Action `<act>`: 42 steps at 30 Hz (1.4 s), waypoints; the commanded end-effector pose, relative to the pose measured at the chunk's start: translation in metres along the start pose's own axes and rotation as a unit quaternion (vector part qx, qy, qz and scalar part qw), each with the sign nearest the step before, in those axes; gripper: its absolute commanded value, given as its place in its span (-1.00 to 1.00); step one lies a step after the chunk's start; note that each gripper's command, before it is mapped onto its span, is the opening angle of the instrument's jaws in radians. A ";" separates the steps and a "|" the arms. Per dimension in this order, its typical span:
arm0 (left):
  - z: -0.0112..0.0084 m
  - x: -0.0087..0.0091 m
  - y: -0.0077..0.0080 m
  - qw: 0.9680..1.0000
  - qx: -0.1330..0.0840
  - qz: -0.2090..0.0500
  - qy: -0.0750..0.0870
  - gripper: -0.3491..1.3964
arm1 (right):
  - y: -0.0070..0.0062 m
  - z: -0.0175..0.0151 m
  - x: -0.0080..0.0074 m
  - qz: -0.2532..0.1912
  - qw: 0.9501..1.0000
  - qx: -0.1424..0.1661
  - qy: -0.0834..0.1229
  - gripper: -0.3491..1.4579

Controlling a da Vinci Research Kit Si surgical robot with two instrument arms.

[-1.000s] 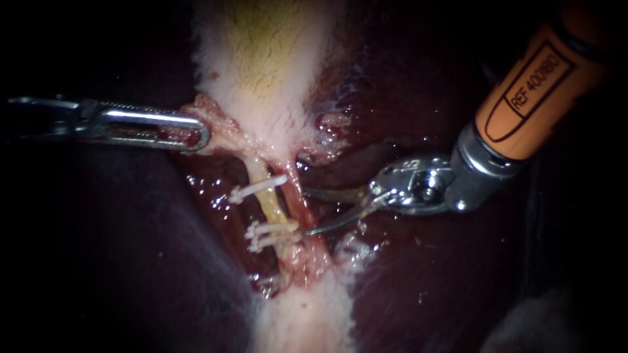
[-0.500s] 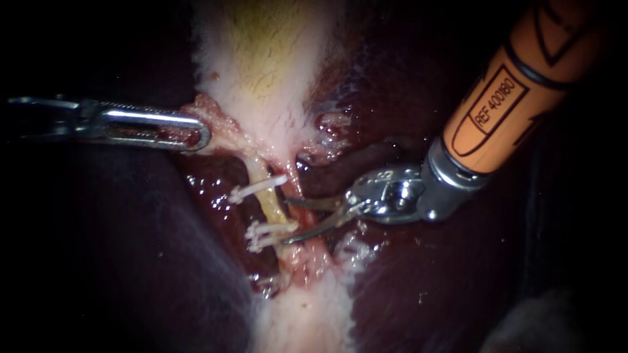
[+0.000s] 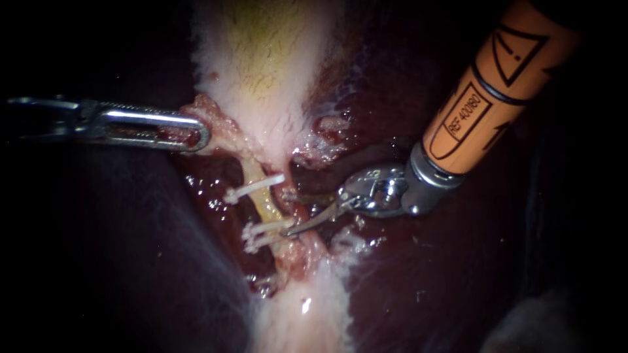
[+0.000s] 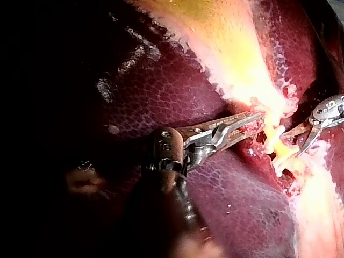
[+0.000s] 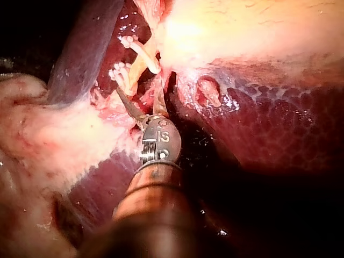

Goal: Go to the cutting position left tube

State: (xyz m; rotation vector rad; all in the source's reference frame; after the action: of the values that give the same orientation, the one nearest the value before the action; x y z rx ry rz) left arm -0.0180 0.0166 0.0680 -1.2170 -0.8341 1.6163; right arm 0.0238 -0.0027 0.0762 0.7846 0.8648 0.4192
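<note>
With tissue (image 3: 219, 127) at the foot of the gallbladder (image 3: 261, 72) clamped in the left instrument (image 3: 198, 134), the approach is judged nearly done: the blades of the right instrument (image 3: 296, 214) are spread just beside the clipped yellowish left tube (image 3: 265, 204), which is not yet clearly taken between them.

Only markings: printed label on right instrument (image 3: 306, 218) shaft, wrist.

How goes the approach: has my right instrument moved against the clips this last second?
Yes: the right instrument advanced leftward; its tip now reaches the lower clips.
</note>
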 end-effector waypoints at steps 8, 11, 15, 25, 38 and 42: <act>0.0000 0.0000 0.0000 1.000 0.001 0.000 0.000 -1.00 | -0.0004 0.0004 0.0006 0.001 1.000 0.007 -0.002 0.80; 0.0000 0.0000 0.0000 1.000 0.001 0.000 0.000 -1.00 | -0.0004 0.0006 0.0008 0.001 1.000 0.008 0.001 0.80; 0.0000 0.0000 0.0000 1.000 0.001 0.000 0.000 -1.00 | -0.0005 0.0013 0.0013 0.002 1.000 0.015 0.004 0.80; 0.0004 0.0001 0.0000 1.000 0.002 0.000 0.001 -1.00 | -0.0014 0.0038 0.0031 0.003 0.999 0.026 0.024 0.80; 0.0004 0.0001 0.0000 1.000 0.002 0.000 0.001 -1.00 | -0.0024 0.0052 0.0043 0.006 0.998 0.038 0.046 0.84; 0.0004 0.0001 0.0000 1.000 0.002 0.000 0.001 -1.00 | -0.0031 0.0049 0.0047 0.007 0.998 0.042 0.051 0.89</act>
State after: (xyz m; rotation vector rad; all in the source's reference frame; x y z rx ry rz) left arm -0.0184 0.0167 0.0681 -1.2158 -0.8297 1.6165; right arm 0.0306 -0.0039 0.0731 0.8564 0.9880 0.4421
